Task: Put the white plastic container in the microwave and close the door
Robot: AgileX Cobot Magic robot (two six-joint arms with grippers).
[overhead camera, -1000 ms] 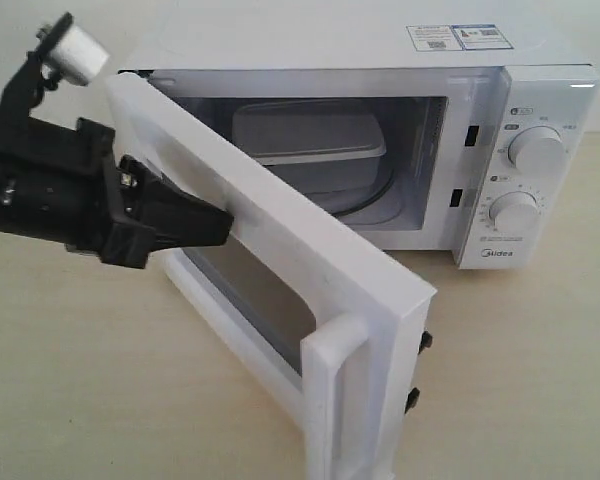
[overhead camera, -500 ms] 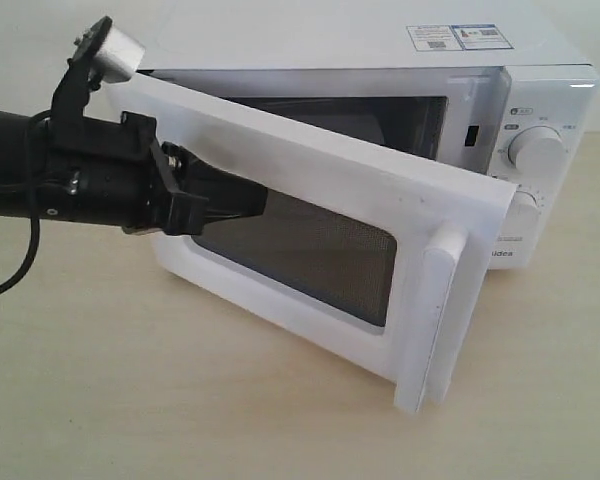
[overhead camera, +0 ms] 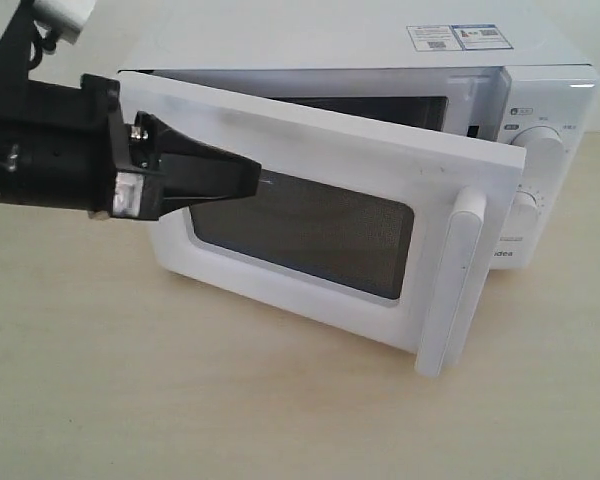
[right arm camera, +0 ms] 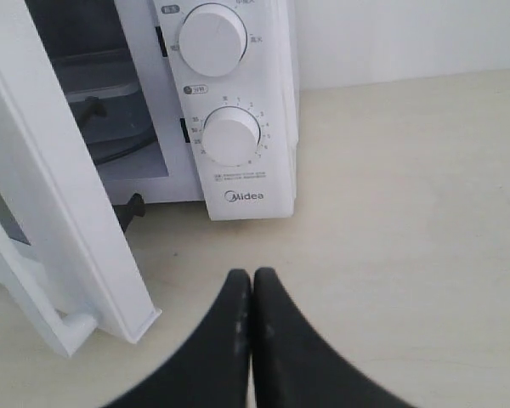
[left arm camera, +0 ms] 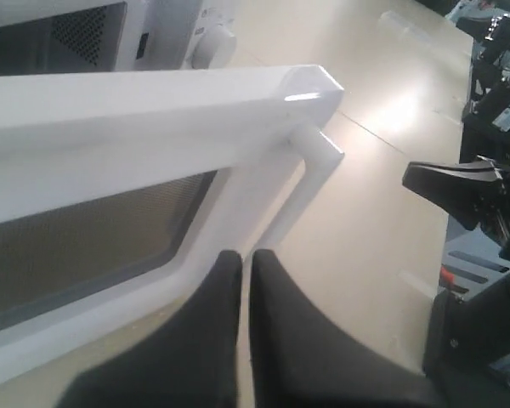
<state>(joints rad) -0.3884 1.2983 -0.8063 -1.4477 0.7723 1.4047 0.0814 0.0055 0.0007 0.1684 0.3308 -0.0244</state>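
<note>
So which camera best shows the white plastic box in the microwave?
The right wrist view: the white plastic container shows through the gap beside the door, inside the microwave. In the exterior and left wrist views it is hidden behind the door.

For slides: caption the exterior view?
Shut left gripper against the partly open door of the microwave.

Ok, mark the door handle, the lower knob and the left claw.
door handle (overhead camera: 458,285), exterior view, middle of the vertical white bar.
lower knob (right arm camera: 231,136), right wrist view, centre of its round face.
left claw (left arm camera: 245,257), left wrist view, midway between its shut fingertips.
</note>
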